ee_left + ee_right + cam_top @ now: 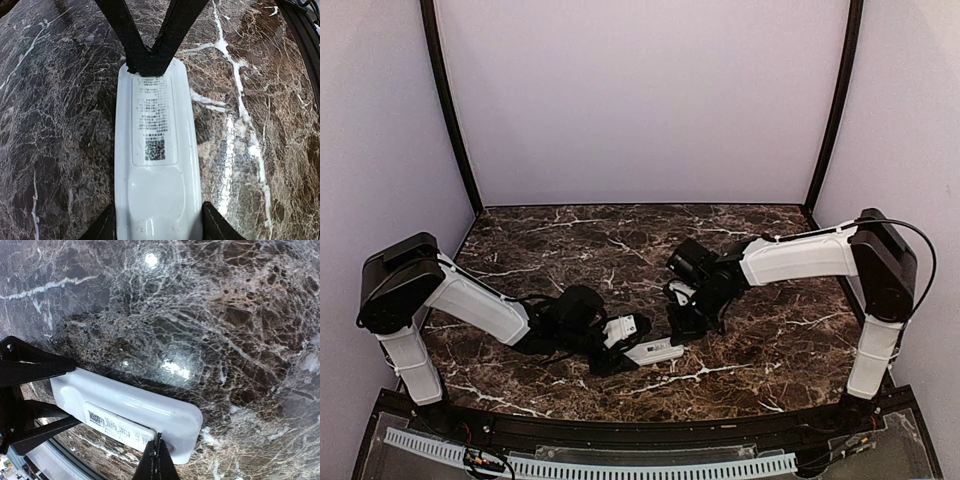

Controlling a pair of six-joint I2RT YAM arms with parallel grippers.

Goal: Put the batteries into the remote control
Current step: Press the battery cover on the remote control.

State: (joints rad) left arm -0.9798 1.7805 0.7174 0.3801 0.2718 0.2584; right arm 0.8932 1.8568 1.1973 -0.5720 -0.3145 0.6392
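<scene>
The white remote control (157, 165) lies flat on the marble with its back face up, showing a printed label and a QR code. My left gripper (160, 222) is shut on its near end, one black finger (102, 227) against each long side. My right gripper (159, 447) is shut, and its joined tips rest on the remote control (130, 412) at the far edge of the label panel. From above, the remote control (655, 351) sits between the left gripper (625, 342) and the right gripper (680, 325). The batteries are out of view.
The dark marble table (770, 340) is walled in by pale purple panels at the back and both sides. A black rail (650, 430) and a white slotted strip (620, 466) run along the near edge.
</scene>
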